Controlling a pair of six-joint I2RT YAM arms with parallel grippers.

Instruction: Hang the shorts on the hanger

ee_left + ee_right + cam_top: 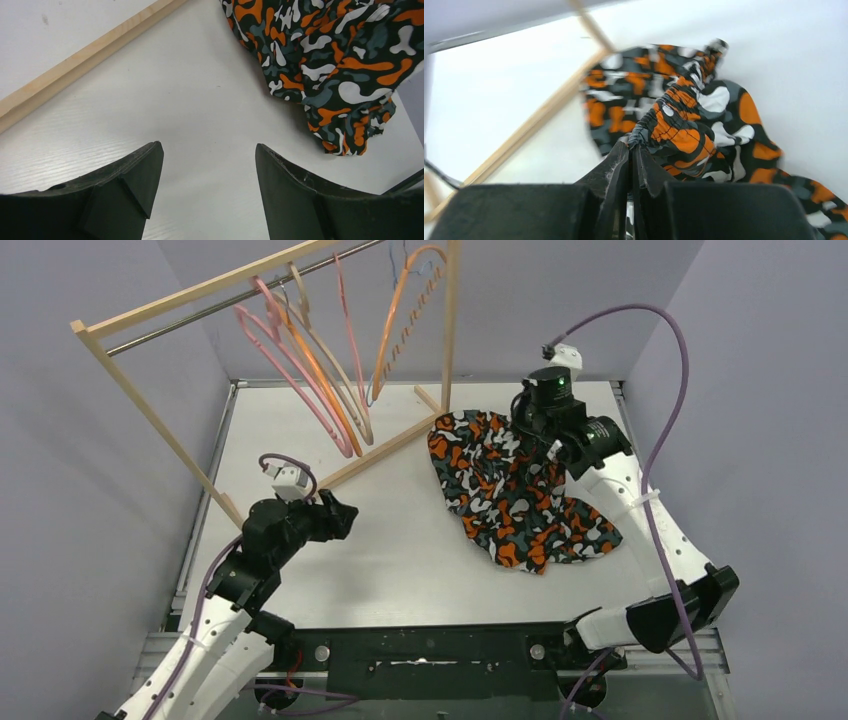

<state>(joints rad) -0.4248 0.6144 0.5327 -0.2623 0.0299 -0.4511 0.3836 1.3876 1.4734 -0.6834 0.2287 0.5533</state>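
Observation:
The camouflage shorts (510, 495) lie crumpled on the white table at the right. My right gripper (548, 447) is at their far right edge, and in the right wrist view it (633, 144) is shut on the gathered waistband of the shorts (684, 125), which is pulled up high. The thick pink hanger (292, 381) hangs on the rack rail at the back left among other hangers. Over bare table to the left, apart from the shorts (325, 55), my left gripper (345, 515) is open; its view shows nothing between the jaws (208, 146).
A wooden rack (150, 405) stands at the back left, and its base bar (385, 448) (85, 55) runs diagonally across the table just left of the shorts. Orange and beige hangers (400, 320) hang beside the pink one. Grey walls close in the table.

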